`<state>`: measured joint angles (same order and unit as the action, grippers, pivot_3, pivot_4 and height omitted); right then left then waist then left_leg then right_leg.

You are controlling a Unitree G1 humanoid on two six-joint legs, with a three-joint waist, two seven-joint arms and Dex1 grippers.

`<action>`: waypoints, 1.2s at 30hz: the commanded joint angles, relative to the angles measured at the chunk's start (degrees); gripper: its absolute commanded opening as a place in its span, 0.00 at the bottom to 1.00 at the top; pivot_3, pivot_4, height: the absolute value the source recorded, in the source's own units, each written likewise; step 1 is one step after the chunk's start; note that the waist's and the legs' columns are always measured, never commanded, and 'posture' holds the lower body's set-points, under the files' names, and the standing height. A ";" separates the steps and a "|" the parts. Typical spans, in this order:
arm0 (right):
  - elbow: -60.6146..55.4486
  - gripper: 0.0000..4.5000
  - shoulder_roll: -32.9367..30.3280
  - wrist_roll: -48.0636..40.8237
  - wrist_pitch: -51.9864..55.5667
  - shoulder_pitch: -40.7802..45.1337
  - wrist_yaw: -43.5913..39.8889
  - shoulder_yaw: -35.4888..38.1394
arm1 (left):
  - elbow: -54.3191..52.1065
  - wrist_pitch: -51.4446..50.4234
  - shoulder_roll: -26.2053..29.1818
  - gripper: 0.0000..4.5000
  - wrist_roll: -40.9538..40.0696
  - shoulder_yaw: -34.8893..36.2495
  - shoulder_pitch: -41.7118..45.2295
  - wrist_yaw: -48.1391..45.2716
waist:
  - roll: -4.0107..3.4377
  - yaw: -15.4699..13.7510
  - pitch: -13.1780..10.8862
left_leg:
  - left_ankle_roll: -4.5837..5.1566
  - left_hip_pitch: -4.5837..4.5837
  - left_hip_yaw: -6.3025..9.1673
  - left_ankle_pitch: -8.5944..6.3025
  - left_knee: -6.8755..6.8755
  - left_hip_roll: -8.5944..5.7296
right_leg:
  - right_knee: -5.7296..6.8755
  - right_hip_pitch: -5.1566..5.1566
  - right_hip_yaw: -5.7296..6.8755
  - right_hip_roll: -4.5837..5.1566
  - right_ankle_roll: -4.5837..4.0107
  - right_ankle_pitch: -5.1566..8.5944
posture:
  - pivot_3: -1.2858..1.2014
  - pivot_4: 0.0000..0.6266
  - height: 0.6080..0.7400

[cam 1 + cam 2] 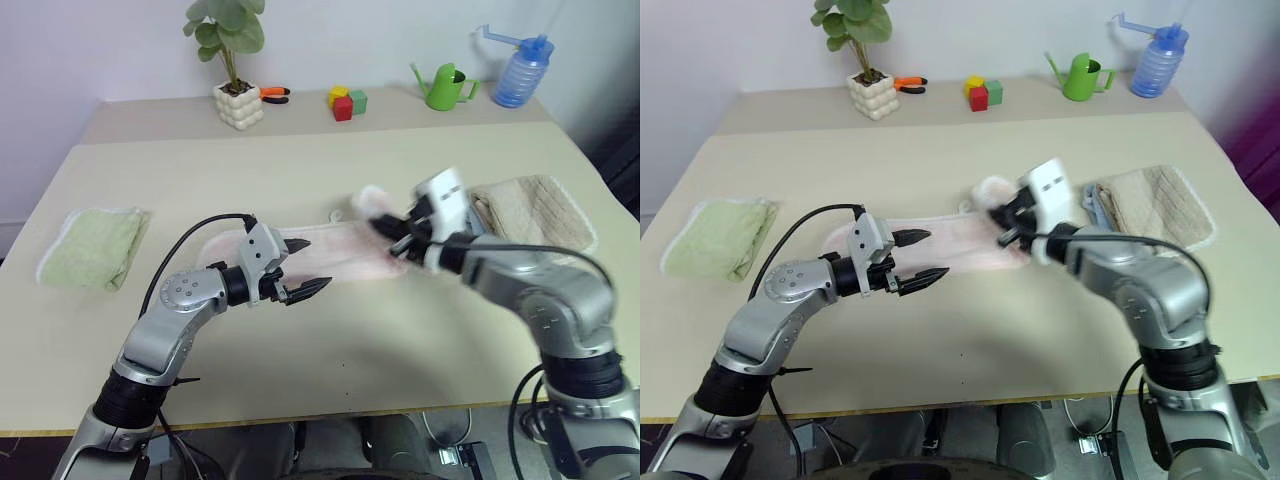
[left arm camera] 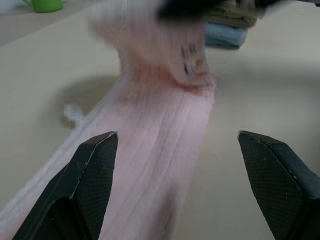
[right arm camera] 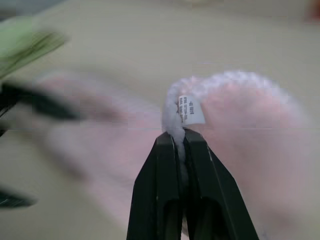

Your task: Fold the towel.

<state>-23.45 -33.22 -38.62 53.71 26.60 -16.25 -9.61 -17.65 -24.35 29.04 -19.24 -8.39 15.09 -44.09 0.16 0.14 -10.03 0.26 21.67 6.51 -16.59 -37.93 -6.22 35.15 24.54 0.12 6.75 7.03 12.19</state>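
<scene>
The pale pink towel (image 1: 335, 252) lies as a long strip across the middle of the table. Its right end (image 3: 240, 115) is raised off the surface, and my right gripper (image 3: 176, 139) is shut on that edge just below a small white tag (image 3: 191, 110). From the head, the right gripper (image 1: 390, 228) hovers above the strip's right end. My left gripper (image 1: 312, 268) is open and hangs just above the strip's left half, fingers (image 2: 95, 165) spread wide with nothing between them.
A folded light green towel (image 1: 95, 245) lies at the left. A beige waffle towel (image 1: 535, 210) lies right of my right hand. Along the back stand a potted plant (image 1: 238, 100), pliers (image 1: 272, 95), coloured blocks (image 1: 345, 100), a green watering can (image 1: 445, 85) and a blue bottle (image 1: 520, 70).
</scene>
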 commanded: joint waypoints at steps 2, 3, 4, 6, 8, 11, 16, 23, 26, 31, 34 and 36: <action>4.36 0.01 3.93 8.48 -5.52 2.18 -2.09 -6.18 | -1.27 0.67 1.03 0.88 -0.24 4.26 -1.65 1.74 | 0.04 -0.06 -0.03 | 0.00 0.01 0.00 0.00 -0.01 0.00 | -0.02 0.03 0.00 0.00 0.00 -0.01 | 0.52 0.24 0.94; 5.50 0.01 5.34 9.42 -5.95 2.51 -2.32 -6.97 | -1.64 0.51 1.34 0.88 -0.51 5.30 -2.16 2.13 | 0.04 -0.06 -0.03 | -0.01 0.02 0.00 0.00 0.00 0.01 | 0.00 0.06 0.00 -0.01 0.00 0.00 | 0.52 0.24 0.94; 6.33 0.01 6.46 10.34 -6.36 2.71 -2.61 -7.56 | -2.03 0.34 1.70 0.88 -0.68 6.22 -2.71 2.39 | 0.04 -0.05 -0.03 | -0.02 0.03 0.01 0.00 0.00 0.04 | 0.01 0.08 0.00 -0.04 0.00 -0.01 | 0.52 0.24 0.94; 7.30 0.01 7.88 11.95 -6.79 2.79 -3.28 -8.05 | -2.54 -0.02 2.20 0.88 -0.99 7.45 -3.54 2.73 | 0.03 0.16 -0.03 | -0.05 0.03 0.02 0.02 0.03 0.04 | 0.03 0.12 0.00 -0.05 -0.01 -0.01 | 0.52 0.24 0.94; 7.30 0.01 8.73 11.95 -6.61 2.64 -5.07 -7.81 | -2.66 -0.22 2.57 0.88 -1.16 8.43 -4.16 3.07 | 0.03 0.20 -0.03 | -0.05 0.06 0.02 0.01 0.03 0.04 | 0.03 0.14 -0.01 -0.05 -0.01 -0.01 | 0.52 0.24 0.94; 5.62 0.22 9.22 10.44 -5.66 2.14 -7.73 -6.28 | -2.39 0.11 3.30 0.88 -0.85 9.68 -4.92 3.25 | 0.03 0.27 -0.03 | -0.05 0.07 0.02 0.01 0.03 0.02 | 0.02 0.14 0.00 -0.04 -0.01 -0.01 | 0.52 0.24 0.94; 0.01 0.73 6.93 7.75 -6.13 0.53 -11.14 -0.06 | -1.24 0.94 4.34 0.88 -0.58 11.63 -5.32 3.20 | 0.03 0.17 -0.04 | -0.05 0.10 0.04 0.01 0.04 0.03 | 0.02 0.16 0.01 -0.04 -0.01 -0.01 | 0.52 0.24 0.94; 5.53 0.49 5.48 8.56 -8.85 3.26 -11.67 8.52 | 0.67 2.60 4.69 0.88 -0.46 14.70 -6.09 3.81 | 0.03 0.44 -0.04 | -0.04 0.09 0.04 0.00 0.04 0.04 | 0.02 0.16 0.01 -0.05 -0.01 -0.01 | 0.52 0.24 0.94; 11.56 0.19 7.00 13.10 -12.92 4.88 -11.64 5.78 | 1.15 2.92 3.80 0.88 -0.77 15.20 -6.21 4.61 | 0.03 0.52 -0.04 | -0.05 0.08 0.03 0.01 0.06 0.04 | 0.03 0.17 0.01 -0.05 -0.02 -0.01 | 0.52 0.24 0.94; 22.68 0.01 10.99 22.53 -22.76 5.58 -13.07 -2.32 | 1.66 2.90 2.48 0.88 -0.54 15.75 -7.26 6.08 | 0.02 0.57 -0.04 | -0.07 0.08 0.01 0.02 0.08 0.04 | 0.02 0.21 0.00 -0.04 -0.02 -0.01 | 0.52 0.24 0.94; 27.77 0.01 12.45 26.95 -27.71 4.45 -15.09 -6.83 | 0.77 2.38 1.88 0.88 -1.00 17.01 -9.21 7.24 | 0.02 0.63 -0.04 | -0.11 0.11 -0.01 0.04 0.09 0.03 | 0.03 0.26 -0.01 -0.04 -0.02 -0.01 | 0.52 0.24 0.94; 28.89 0.01 12.80 28.84 -28.74 2.79 -15.74 -8.63 | -0.84 1.66 1.59 0.88 -1.81 18.47 -11.69 8.19 | 0.02 0.62 -0.04 | -0.35 0.13 -0.02 0.18 0.10 0.03 | 0.04 0.28 -0.02 -0.04 -0.02 -0.01 | 0.52 0.24 0.94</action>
<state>5.54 -20.75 -11.46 26.89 29.82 -31.16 -17.33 -15.92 -23.05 30.61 -19.91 7.48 4.22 -36.81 0.18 0.76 -10.07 -0.10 21.80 6.50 -16.41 -37.84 -6.19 35.19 24.82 0.09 6.71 7.01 12.18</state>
